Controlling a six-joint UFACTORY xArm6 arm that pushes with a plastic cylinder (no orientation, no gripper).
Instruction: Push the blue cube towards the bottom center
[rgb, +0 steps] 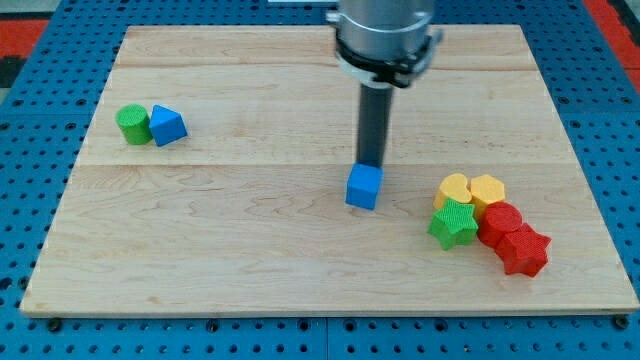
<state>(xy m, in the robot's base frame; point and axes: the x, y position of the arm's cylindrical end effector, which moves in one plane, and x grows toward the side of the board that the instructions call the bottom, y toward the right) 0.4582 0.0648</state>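
The blue cube (364, 187) sits near the middle of the wooden board (250, 250), slightly right of centre. My dark rod comes down from the view's top, and my tip (371, 163) stands just above the cube's top edge, touching or nearly touching it on the side toward the view's top.
At the view's left lie a green cylinder (131, 124) and a blue triangular block (167, 125), touching. At the right is a cluster: a yellow heart (453, 189), a yellow hexagon (488, 189), a green star (453, 224), a red cylinder-like block (499, 223) and a red star (524, 251).
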